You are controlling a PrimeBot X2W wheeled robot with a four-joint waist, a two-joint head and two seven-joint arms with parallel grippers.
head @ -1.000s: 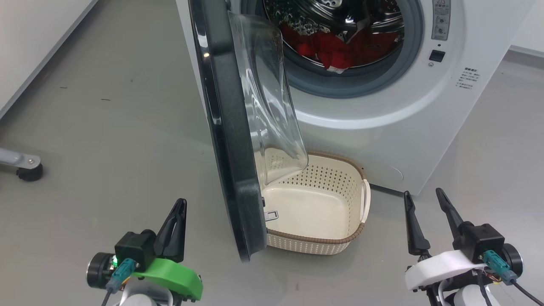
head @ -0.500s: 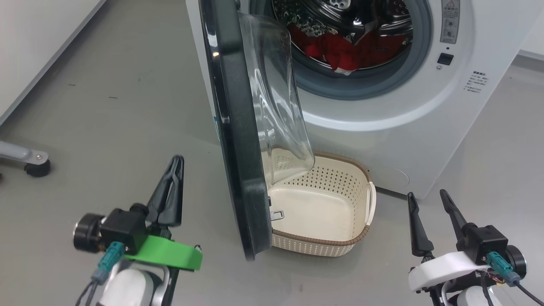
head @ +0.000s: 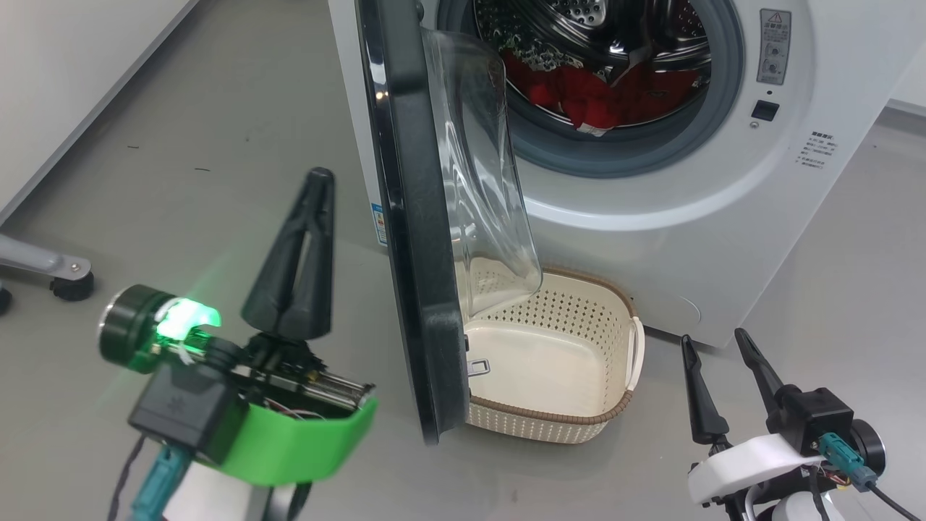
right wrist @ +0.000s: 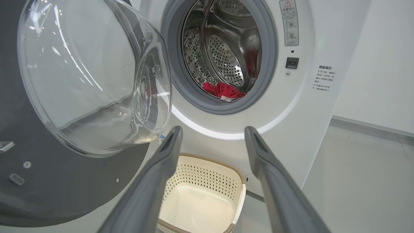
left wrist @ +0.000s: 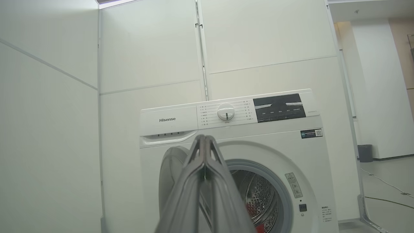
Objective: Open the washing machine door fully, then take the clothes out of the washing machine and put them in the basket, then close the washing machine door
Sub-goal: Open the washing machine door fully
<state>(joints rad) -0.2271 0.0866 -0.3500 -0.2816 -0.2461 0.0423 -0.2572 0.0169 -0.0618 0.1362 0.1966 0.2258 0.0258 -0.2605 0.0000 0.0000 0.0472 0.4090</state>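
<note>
The washing machine [head: 636, 239] stands ahead with its door [head: 409, 217] swung out edge-on toward me, the clear glass bowl [right wrist: 93, 74] bulging to the right. Red clothes [head: 593, 90] lie in the steel drum; in the right wrist view the clothes [right wrist: 223, 90] rest at the drum's lip. The cream basket [head: 579, 362] sits on the floor below the opening, partly behind the door, with nothing in it. My left gripper [head: 318, 177] is shut with nothing in it, raised left of the door's outer face. My right gripper [head: 712, 339] stands open, low, right of the basket.
Grey floor spreads to the left and right of the machine. A wheeled metal leg [head: 61, 275] juts in at the left edge. White wall panels [left wrist: 48, 129] stand behind and to the left of the machine. A cable [left wrist: 385, 184] runs along the floor at far right.
My left arm has risen and its shut fingers now reach up beside the door's outer face. The camera has shifted slightly, sliding the scene right and down. The right gripper has held still.
</note>
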